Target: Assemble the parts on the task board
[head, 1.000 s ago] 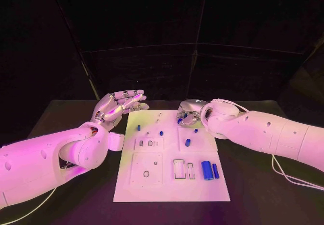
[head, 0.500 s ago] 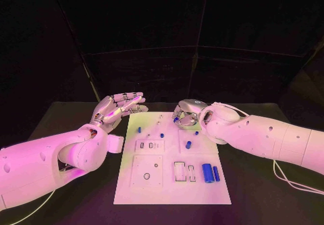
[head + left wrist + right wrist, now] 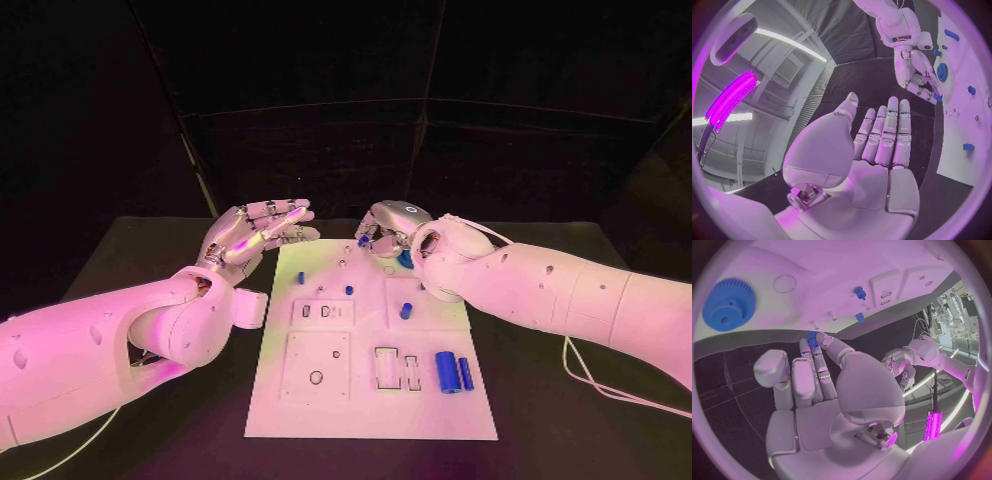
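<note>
The white task board (image 3: 368, 395) lies in the middle of the black table. My right hand (image 3: 384, 226) hovers over the board's far edge and pinches a small blue part (image 3: 812, 335) at its fingertips. A blue gear (image 3: 728, 304) lies flat on the board close to that hand, and also appears as the gear (image 3: 942, 71). My left hand (image 3: 260, 230) is raised beside the board's far left corner, palm facing sideways, fingers straight and apart, holding nothing. Two blue cylinders (image 3: 453, 372) lie at the board's near right. Small blue pegs (image 3: 300, 277) stand further up the board.
The white block (image 3: 248, 308) by the board's left edge is part of my left arm. Rectangular slots (image 3: 384, 366) and a square plate with a hole (image 3: 316, 365) occupy the board's near half. Black table surrounds the board.
My right hand has lifted and moved from over the board's far right part toward its far edge, carrying the small blue part. My left hand has barely moved.
</note>
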Controlling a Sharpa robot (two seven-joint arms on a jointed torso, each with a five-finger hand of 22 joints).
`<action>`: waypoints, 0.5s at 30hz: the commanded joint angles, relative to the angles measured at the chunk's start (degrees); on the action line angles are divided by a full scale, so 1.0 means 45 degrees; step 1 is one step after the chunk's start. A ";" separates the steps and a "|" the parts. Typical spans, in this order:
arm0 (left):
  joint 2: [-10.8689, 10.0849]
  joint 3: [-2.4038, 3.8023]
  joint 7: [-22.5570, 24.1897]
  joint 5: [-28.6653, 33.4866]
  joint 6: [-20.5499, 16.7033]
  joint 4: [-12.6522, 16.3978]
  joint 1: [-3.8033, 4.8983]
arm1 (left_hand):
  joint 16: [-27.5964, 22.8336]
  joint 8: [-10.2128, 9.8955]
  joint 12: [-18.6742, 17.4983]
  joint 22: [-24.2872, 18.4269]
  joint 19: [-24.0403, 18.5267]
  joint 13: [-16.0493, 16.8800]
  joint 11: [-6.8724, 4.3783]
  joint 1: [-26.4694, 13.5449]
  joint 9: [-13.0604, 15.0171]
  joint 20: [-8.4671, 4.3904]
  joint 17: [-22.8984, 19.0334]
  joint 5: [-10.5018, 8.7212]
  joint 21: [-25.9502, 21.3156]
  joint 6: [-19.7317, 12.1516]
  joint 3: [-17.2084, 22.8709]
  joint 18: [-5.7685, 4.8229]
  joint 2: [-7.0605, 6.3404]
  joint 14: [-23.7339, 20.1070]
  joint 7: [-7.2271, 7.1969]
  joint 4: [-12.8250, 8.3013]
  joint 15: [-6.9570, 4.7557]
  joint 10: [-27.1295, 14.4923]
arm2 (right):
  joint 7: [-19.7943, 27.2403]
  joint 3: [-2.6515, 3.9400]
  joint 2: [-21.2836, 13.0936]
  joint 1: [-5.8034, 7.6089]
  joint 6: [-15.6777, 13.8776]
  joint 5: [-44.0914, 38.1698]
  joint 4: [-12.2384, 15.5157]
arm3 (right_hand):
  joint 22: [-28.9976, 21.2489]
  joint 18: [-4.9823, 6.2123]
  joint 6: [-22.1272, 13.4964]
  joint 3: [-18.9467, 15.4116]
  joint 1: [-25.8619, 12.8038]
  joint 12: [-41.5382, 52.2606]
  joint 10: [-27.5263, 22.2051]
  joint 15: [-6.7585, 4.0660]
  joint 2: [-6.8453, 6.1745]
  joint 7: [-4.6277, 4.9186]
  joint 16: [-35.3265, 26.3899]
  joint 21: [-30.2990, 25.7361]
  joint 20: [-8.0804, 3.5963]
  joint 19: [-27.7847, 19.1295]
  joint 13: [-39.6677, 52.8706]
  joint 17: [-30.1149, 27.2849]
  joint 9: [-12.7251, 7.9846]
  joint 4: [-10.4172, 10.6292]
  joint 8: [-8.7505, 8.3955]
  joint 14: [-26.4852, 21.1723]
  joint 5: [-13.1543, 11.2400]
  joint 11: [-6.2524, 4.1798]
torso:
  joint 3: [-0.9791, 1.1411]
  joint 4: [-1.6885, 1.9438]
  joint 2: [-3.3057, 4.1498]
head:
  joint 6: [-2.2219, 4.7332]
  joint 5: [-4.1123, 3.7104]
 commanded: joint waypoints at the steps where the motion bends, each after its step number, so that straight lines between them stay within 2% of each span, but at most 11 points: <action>1: 0.0054 0.0005 0.0074 -0.0113 0.0191 0.0001 0.0019 | -0.0073 -0.0070 -0.0064 -0.0017 0.0040 -0.0012 0.0088 0.0026 -0.0021 0.0081 -0.0020 0.0006 -0.0040 0.0028 -0.0003 0.0034 0.0100 -0.0038 0.0514 -0.0078 0.0085 -0.0001 | 0.0251 0.0014 0.0273 0.0059 -0.0052 0.0010 -0.0349 | 0.0017 -0.0213 0.0060 0.0082 -0.0004 0.0006 0.0195 0.0032 -0.0133 -0.0007 0.0066 0.0051 -0.0002 0.0097 -0.0012 0.0015 -0.0011 0.0017 0.0014 0.0315 0.0065 -0.0148 | -0.0045 0.0106 0.0082 | 0.0056 -0.0069; 8: 0.0090 0.0006 0.0071 -0.0113 0.0190 -0.0026 0.0025 | -0.0073 -0.0070 -0.0064 -0.0017 0.0040 -0.0012 0.0088 0.0026 -0.0021 0.0081 -0.0020 0.0006 -0.0040 0.0028 -0.0003 0.0034 0.0100 -0.0038 0.0514 -0.0078 0.0085 -0.0001 | 0.0218 0.0014 0.0612 0.0081 0.0495 -0.0132 -0.0749 | 0.0025 -0.0215 0.0036 0.0118 -0.0045 -0.0018 0.0169 0.0037 -0.0161 -0.0001 0.0077 0.0058 0.0001 0.0096 -0.0019 0.0024 -0.0017 0.0052 -0.0005 0.0317 0.0079 -0.0139 | -0.0061 0.0192 0.0163 | 0.0072 -0.0097; 15: 0.0144 0.0006 0.0045 -0.0113 0.0184 -0.0049 0.0031 | -0.0089 -0.0083 -0.0082 -0.0024 0.0036 -0.0012 0.0090 0.0049 -0.0022 0.0083 -0.0020 0.0006 -0.0047 0.0029 -0.0002 0.0034 0.0101 -0.0039 0.0515 -0.0110 0.0087 -0.0003 | 0.0097 0.0015 0.0889 0.0095 0.1102 -0.0345 -0.1056 | 0.0021 -0.0214 -0.0002 0.0171 -0.0038 -0.0046 0.0135 0.0039 -0.0243 -0.0006 0.0083 0.0062 0.0004 0.0091 -0.0024 0.0023 -0.0023 0.0031 -0.0032 0.0315 0.0048 -0.0137 | -0.0103 0.0279 0.0245 | 0.0089 -0.0120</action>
